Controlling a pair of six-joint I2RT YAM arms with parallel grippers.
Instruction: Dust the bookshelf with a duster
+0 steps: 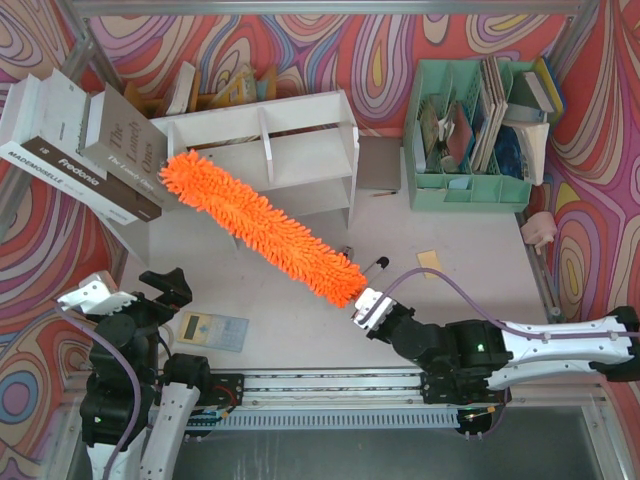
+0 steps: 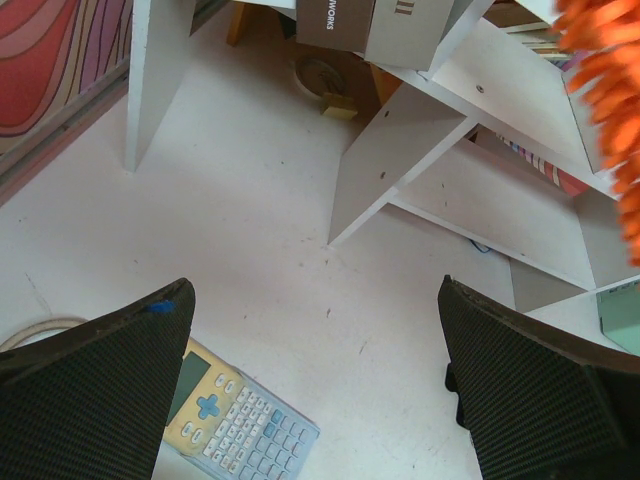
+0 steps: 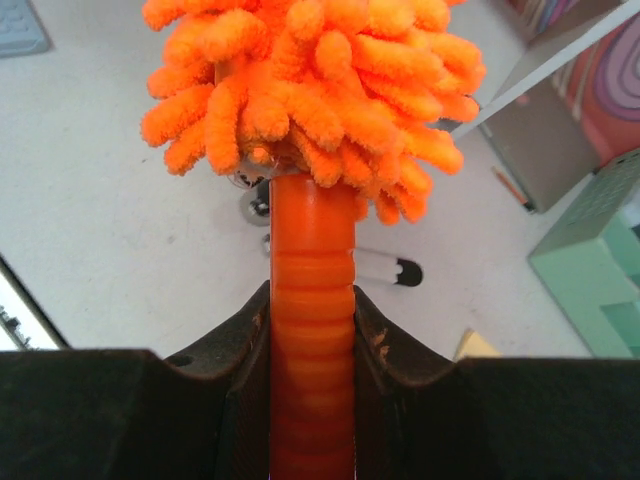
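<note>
Top external view: right gripper (image 1: pixel 368 312), jaws clamped on the duster (image 1: pixel 260 225) handle, held it slanted toward ten o'clock to sweep the bookshelf (image 1: pixel 300 150); left gripper (image 1: pixel 130 288) gaped empty.

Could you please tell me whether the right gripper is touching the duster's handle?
Touching. The right wrist view shows the right gripper shut on the duster, pressing both sides of its handle with no gap.

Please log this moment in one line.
right gripper: shut on duster | duster tip: near bookshelf left end | left gripper: open, empty

Right hand (image 1: pixel 368 309) clamped tight, arm outstretched; left hand (image 2: pixel 310 290) spread wide open.
</note>
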